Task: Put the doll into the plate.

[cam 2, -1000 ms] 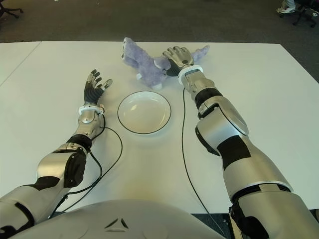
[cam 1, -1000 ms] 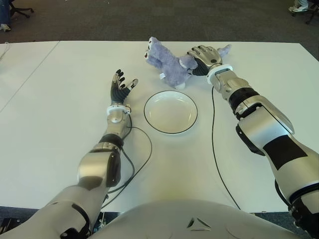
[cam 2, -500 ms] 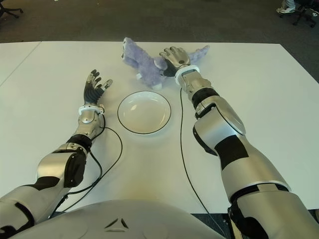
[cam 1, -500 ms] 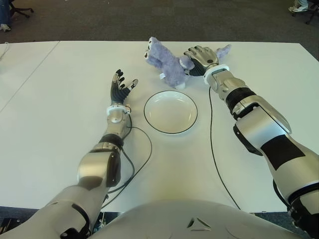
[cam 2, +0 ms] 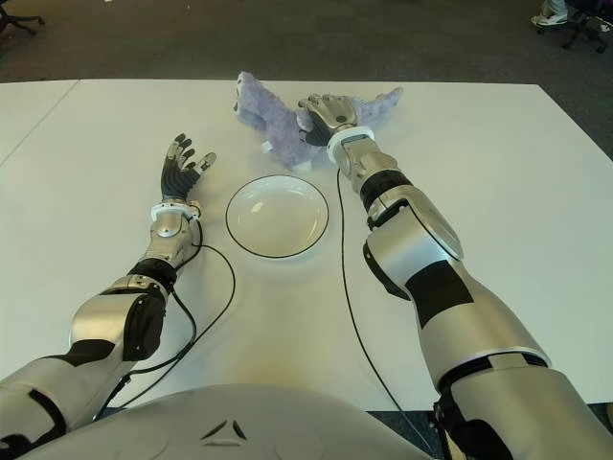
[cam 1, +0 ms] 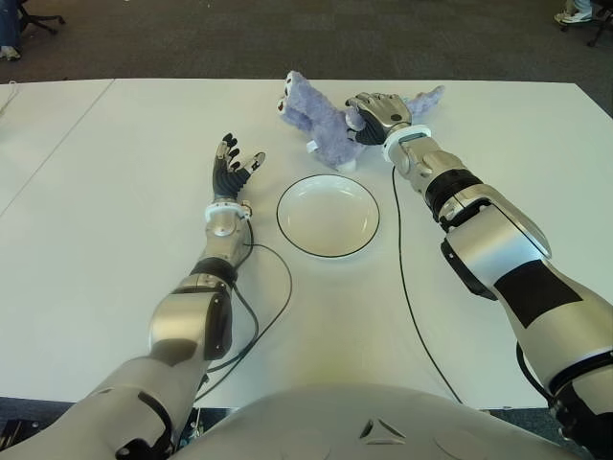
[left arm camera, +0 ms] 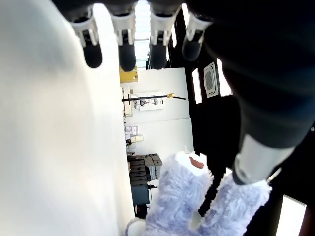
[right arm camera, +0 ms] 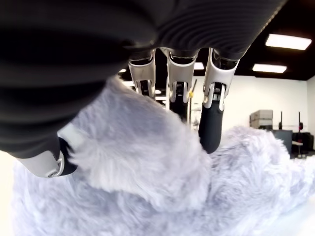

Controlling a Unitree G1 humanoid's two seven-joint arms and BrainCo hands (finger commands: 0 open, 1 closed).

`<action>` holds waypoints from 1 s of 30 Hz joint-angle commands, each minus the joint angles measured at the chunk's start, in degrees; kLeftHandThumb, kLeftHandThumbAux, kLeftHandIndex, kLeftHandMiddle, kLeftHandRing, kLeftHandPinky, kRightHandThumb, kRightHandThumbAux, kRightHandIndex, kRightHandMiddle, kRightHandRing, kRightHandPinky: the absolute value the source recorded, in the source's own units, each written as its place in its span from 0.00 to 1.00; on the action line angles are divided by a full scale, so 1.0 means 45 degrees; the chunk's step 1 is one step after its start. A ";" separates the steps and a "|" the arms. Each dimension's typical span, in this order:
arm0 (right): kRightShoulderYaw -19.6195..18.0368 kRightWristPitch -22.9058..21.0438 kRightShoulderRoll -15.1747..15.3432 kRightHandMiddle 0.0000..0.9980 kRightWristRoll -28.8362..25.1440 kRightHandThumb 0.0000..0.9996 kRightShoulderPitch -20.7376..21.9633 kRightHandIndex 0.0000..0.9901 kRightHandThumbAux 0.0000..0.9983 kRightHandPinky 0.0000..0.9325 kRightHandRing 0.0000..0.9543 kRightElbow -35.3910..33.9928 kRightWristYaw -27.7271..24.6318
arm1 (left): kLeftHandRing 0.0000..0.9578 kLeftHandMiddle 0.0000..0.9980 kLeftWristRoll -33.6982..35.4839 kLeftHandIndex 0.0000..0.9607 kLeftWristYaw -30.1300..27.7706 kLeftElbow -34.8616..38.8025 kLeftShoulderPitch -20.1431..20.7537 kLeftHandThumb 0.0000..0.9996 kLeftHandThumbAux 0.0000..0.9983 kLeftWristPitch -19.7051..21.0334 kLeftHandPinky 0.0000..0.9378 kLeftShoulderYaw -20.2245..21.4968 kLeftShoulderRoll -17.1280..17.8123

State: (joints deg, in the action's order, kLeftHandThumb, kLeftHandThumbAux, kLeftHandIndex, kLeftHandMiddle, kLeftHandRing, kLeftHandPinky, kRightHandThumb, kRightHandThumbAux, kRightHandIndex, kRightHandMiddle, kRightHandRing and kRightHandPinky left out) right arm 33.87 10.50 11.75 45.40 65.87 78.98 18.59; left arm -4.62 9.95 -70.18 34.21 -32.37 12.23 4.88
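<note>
The doll (cam 1: 321, 120), a fluffy lilac plush, lies on the white table (cam 1: 115, 240) just beyond the plate (cam 1: 329, 255). That plate is white and round with a dark rim, and nothing is in it. My right hand (cam 1: 375, 107) is laid over the doll's right part. In the right wrist view the fingers (right arm camera: 211, 123) reach over a lump of fur (right arm camera: 147, 187) with the thumb on its other side, not clamped. My left hand (cam 1: 233, 168) shows left of the plate, fingers spread and holding nothing.
Black cables run over the table from both wrists, one right of the plate (cam 1: 407, 278) and one left of it (cam 1: 273, 287). The table's far edge lies close behind the doll, with dark carpet (cam 1: 192, 38) beyond.
My right hand has slid leftward over the doll, further onto its body. The doll, the plate and the left hand have not moved.
</note>
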 commanded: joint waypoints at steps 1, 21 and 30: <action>-0.1126 0.0366 -0.0442 0.33 -0.1122 0.57 -0.0220 0.23 0.48 0.49 0.41 0.0069 -0.0218 | 0.11 0.10 -0.0171 0.06 0.0109 -0.1770 -0.2851 0.07 0.69 0.1925 0.12 -0.0126 -0.0757; -0.2038 0.0317 -0.0741 0.77 -0.1653 0.72 -0.0630 0.44 0.70 0.82 0.81 0.0068 0.0558 | 0.12 0.11 -0.0067 0.07 0.0108 -0.1746 -0.2876 0.07 0.71 0.1679 0.14 -0.0013 -0.0847; -0.2489 0.0447 -0.0773 0.80 -0.1978 0.72 -0.0688 0.45 0.71 0.82 0.84 0.0024 0.1145 | 0.12 0.11 -0.0147 0.07 0.0163 -0.1753 -0.2858 0.05 0.71 0.1776 0.14 -0.0089 -0.0842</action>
State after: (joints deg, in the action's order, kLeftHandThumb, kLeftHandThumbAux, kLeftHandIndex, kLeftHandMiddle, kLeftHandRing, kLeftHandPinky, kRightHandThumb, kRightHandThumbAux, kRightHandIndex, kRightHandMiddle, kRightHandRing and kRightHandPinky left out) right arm 24.73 12.04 9.05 38.69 64.99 78.94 21.94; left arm -4.58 9.95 -70.17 34.21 -32.38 12.36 4.85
